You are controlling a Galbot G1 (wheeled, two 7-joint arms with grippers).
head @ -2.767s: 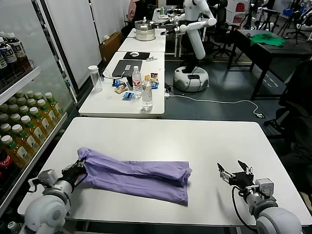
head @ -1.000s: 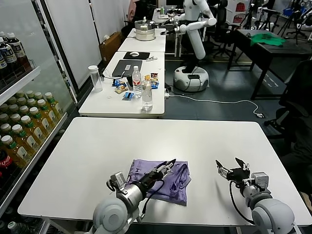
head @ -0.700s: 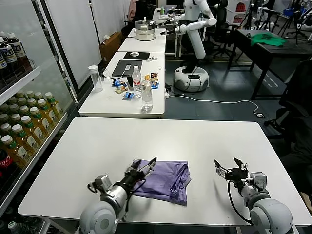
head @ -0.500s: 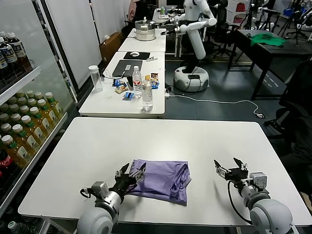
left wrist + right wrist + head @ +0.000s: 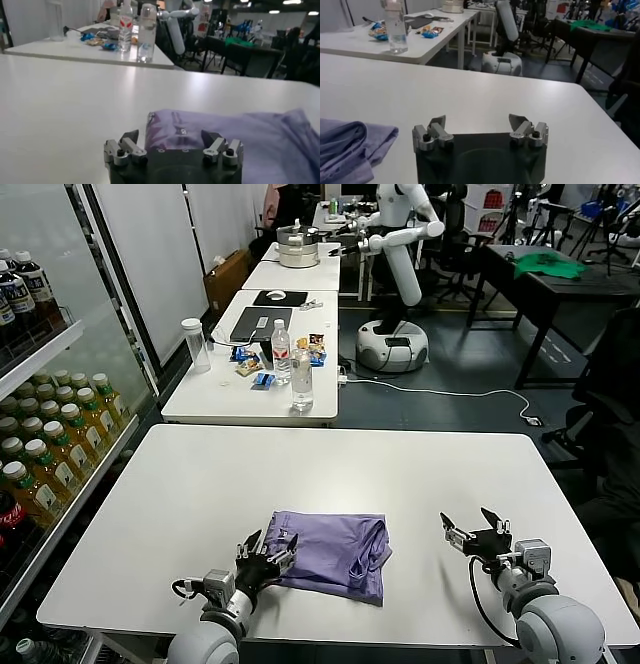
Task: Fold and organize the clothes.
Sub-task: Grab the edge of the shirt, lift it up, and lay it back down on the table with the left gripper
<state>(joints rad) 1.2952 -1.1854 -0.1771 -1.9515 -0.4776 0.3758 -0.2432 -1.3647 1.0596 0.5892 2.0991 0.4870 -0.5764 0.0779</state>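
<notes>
Head view: folded T-shirt (image 5: 335, 552) lies just beyond spread left fingers (image 5: 252, 543).

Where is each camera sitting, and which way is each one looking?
Head view: up on the robot's head, looking down at the white table; shows the left claw, right claw and folded purple shirt.
Left wrist view: behind the left claw, low over the table, facing the shirt.
Right wrist view: behind the right claw, facing bare table.
Shared: the shirt appears in all three.
</notes>
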